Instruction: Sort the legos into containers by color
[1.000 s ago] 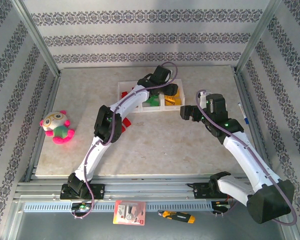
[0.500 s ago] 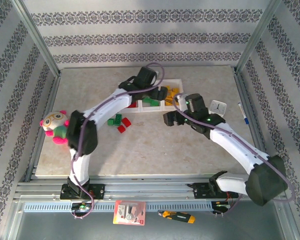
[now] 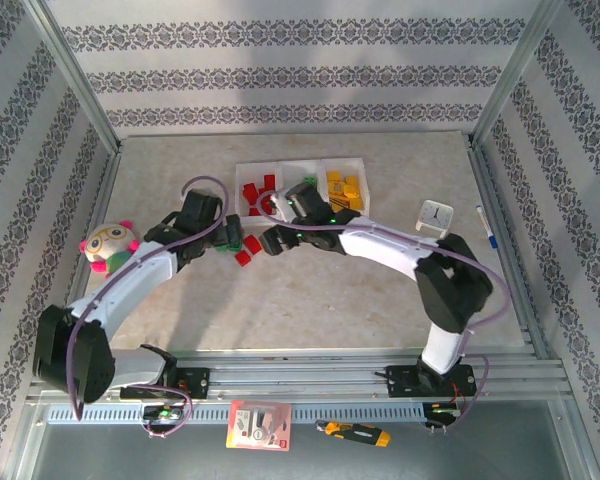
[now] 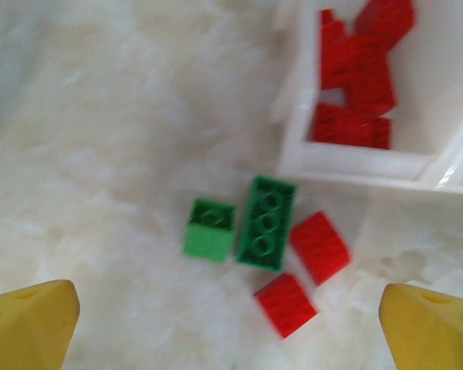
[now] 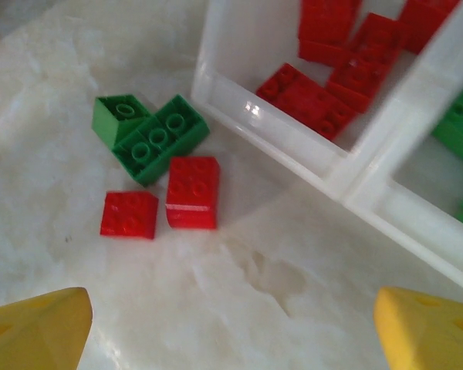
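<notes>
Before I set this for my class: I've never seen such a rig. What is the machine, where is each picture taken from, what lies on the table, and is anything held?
Two robot arms are bolted at the table's near edge. One picture looks down from above; the others come from a camera on each wrist, where the yellow corners are fingers. The left gripper and right gripper are open, holding nothing. Near them two green bricks and two red bricks lie beside the containers, which hold color-sorted legos. A plush toy and clock sit aside.

Loose legos just beside containers wall; bare table on other sides.
</notes>
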